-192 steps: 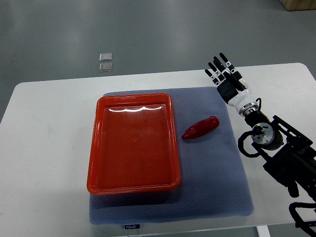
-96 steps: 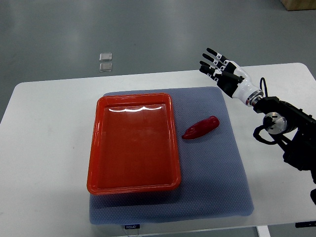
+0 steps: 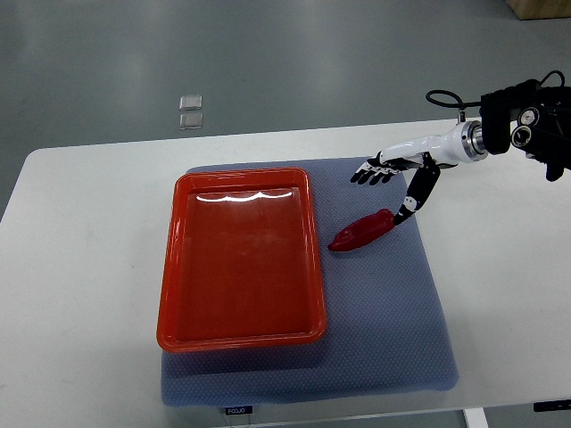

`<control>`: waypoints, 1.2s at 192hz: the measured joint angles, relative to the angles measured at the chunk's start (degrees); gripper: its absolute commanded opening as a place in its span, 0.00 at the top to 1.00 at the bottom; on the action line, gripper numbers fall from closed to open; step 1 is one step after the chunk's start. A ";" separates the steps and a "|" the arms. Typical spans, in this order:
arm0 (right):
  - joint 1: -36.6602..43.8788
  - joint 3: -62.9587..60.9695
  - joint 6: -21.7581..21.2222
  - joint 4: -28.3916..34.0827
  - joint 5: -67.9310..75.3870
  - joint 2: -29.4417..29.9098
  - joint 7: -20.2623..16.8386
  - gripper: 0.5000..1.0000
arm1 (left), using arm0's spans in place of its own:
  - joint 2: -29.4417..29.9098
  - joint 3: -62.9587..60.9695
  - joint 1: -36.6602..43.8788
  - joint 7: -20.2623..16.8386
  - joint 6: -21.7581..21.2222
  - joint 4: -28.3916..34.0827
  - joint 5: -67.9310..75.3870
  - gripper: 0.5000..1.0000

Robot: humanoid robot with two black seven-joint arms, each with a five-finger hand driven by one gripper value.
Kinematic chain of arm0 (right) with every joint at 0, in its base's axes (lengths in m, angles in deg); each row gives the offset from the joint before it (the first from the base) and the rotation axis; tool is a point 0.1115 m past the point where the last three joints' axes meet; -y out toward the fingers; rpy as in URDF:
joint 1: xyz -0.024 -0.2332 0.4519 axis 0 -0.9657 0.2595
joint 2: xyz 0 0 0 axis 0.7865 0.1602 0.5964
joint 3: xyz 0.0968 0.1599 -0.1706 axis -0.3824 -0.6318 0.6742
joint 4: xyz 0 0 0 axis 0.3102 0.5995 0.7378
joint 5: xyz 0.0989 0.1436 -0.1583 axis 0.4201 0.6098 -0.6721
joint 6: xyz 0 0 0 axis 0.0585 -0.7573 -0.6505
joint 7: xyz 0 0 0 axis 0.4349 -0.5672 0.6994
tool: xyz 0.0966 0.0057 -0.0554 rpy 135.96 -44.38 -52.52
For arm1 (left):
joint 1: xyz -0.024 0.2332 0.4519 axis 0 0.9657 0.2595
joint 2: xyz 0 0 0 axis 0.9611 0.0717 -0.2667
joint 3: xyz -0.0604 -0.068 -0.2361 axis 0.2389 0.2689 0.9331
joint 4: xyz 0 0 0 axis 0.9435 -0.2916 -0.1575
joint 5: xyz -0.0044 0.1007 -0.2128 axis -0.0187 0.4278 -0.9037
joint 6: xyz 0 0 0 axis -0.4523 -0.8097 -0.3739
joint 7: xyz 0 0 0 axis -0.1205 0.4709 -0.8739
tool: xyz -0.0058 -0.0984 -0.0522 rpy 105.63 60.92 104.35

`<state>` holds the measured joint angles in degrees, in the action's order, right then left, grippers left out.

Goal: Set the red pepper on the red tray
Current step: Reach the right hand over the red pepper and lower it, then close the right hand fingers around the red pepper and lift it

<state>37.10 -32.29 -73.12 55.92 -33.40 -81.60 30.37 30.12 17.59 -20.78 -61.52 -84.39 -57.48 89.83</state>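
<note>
A red pepper (image 3: 362,230) lies on the blue-grey mat (image 3: 384,303), just right of the red tray (image 3: 241,257). The tray holds nothing. My right hand (image 3: 389,185) comes in from the right edge and hovers over the pepper's right end. Its fingers (image 3: 368,171) are spread and point left, and the thumb (image 3: 414,198) hangs down toward the pepper's tip. The hand holds nothing. The left arm does not show.
The mat lies on a white table (image 3: 80,267). Two small clear squares (image 3: 190,111) lie on the grey floor beyond the table's far edge. The right forearm (image 3: 522,129) sits at the upper right.
My right arm has swung round toward the far right corner. The hand has turned to point left and dropped toward the pepper's right end. The pepper and tray have not moved.
</note>
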 measured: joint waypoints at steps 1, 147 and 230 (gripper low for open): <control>0.22 0.25 -0.01 0.07 -0.04 0.03 -0.01 0.16 | 0.00 0.00 0.00 0.01 0.00 0.00 -0.01 0.00; 3.42 11.15 9.28 1.37 -4.87 9.16 -0.05 0.21 | 0.00 0.03 0.00 0.08 -0.02 0.53 -0.20 0.00; 2.91 14.03 11.68 0.76 -7.22 9.66 0.09 0.41 | 0.00 0.01 0.00 0.14 -0.02 0.56 -0.20 0.00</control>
<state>40.00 -18.26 -61.44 56.68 -40.62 -71.95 30.46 30.12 17.60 -20.78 -61.38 -84.41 -56.93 89.63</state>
